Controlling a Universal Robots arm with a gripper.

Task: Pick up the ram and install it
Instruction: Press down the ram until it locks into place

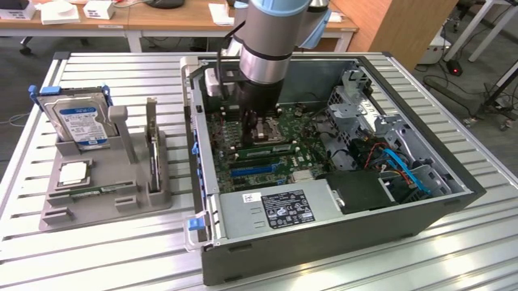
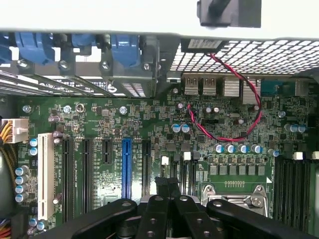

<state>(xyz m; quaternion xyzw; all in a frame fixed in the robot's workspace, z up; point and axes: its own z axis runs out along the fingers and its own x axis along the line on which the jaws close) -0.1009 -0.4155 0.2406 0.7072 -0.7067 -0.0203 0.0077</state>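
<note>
Start with the exterior view. The gripper (image 1: 254, 121) is lowered inside the open computer case (image 1: 421, 209), directly over the motherboard (image 1: 251, 159) and close to the processor socket. This view hides the fingertips behind the tool body, so take their state from the wrist view.

In the wrist view, the gripper (image 2: 168, 186) has its black fingertips pressed together, and you can see nothing pinched between them. The tips sit over the narrow slots with white clips, between the blue expansion slot (image 2: 126, 168) and the processor socket (image 2: 234, 195). A red and black twisted wire (image 2: 251, 97) loops above the board near the rear ports. A further bank of black slots (image 2: 291, 184) lies on the far side of the socket and appears unfilled.

Return to the exterior view to locate the ram (image 1: 270, 145). You will see a green stick with a pale label lying along the board, just beside the gripper on the side toward the blue slot. No second similar strip lies right next to it. The fingers cover this area in the wrist view, so you cannot confirm there whether the tips touch the stick.

The exterior view also shows the grey fixture (image 1: 105, 206) on the table toward its left. It carries the hard drive (image 1: 81, 121), a small square processor chip (image 1: 73, 174), and a narrow dark strip (image 1: 96, 191) that you cannot identify.
</note>
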